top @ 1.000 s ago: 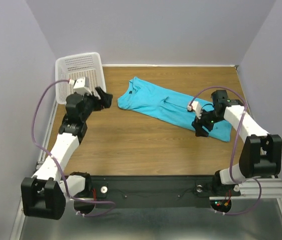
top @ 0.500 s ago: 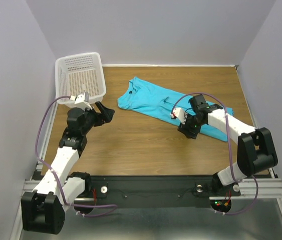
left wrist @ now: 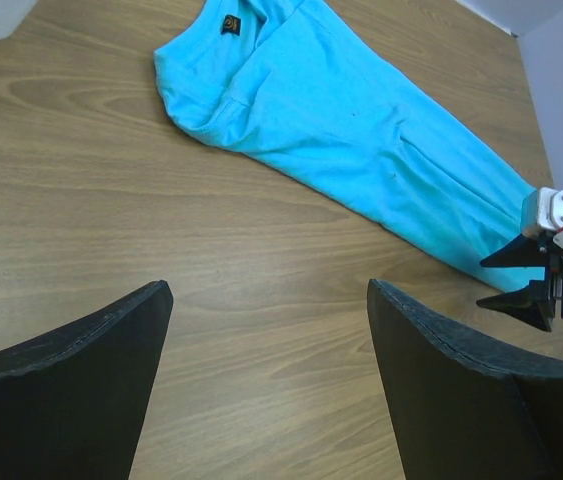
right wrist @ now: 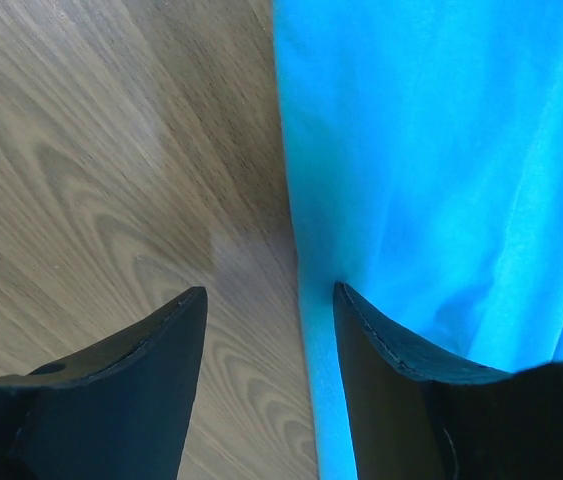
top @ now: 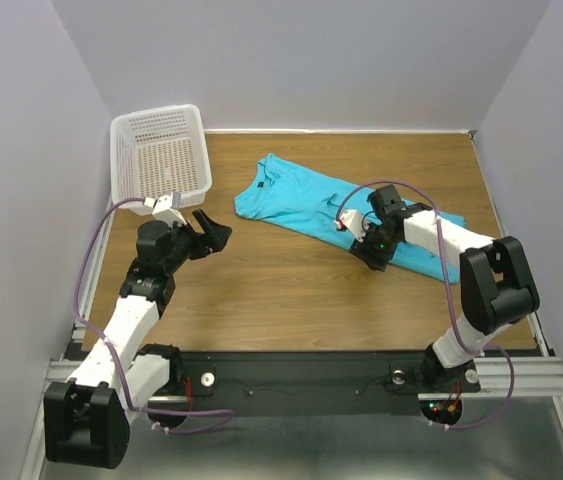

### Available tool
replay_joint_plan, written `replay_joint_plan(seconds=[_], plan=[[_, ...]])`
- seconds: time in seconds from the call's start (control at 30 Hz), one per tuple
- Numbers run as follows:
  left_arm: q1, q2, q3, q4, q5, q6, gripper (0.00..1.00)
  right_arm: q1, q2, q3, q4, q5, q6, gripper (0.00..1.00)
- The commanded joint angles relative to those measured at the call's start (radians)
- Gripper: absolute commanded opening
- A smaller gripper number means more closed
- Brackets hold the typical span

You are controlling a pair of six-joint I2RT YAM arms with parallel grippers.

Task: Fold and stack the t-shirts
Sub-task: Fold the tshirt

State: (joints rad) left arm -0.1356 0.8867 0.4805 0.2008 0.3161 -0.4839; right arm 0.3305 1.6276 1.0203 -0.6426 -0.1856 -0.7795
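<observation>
While the t-shirt (top: 301, 200) lies as a long band from 11 to 3 o'clock on the tabletop (top: 281, 290) in the top view, aim squarely at its near edge. Left wrist view: your left hand (left wrist: 266, 290) is spread wide and empty. Right wrist view: your right hand (right wrist: 269, 295) gapes astride that edge, gripping nothing.

The t-shirt (top: 306, 200) is lying flat on the table (top: 261, 290), slanting from the far middle toward the right, with its collar end pointing left; the basket (top: 161, 155) is sitting in the far left corner, well apart from it; the left gripper (top: 216, 228) is hovering over bare wood between basket and collar; the right gripper (top: 366, 252) is hanging at the shirt's near edge, one finger over wood, the other over cloth.
</observation>
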Motion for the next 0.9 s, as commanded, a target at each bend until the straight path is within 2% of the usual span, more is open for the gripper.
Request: replay_joint_plan(seconds=[0.0,0.53,0.87], plan=[[0.004,-0.025,-0.016,0.045,0.026,-0.004,0.91,0.019,0.020,0.023,0.038,0.037,0.017,0.58],[0.004,-0.038,-0.042,0.043,0.044,-0.015,0.91,0.019,0.077,0.001,0.107,0.175,0.074,0.33],[0.004,-0.035,-0.036,0.043,0.051,-0.013,0.91,0.021,0.098,0.006,0.118,0.213,0.039,0.36]])
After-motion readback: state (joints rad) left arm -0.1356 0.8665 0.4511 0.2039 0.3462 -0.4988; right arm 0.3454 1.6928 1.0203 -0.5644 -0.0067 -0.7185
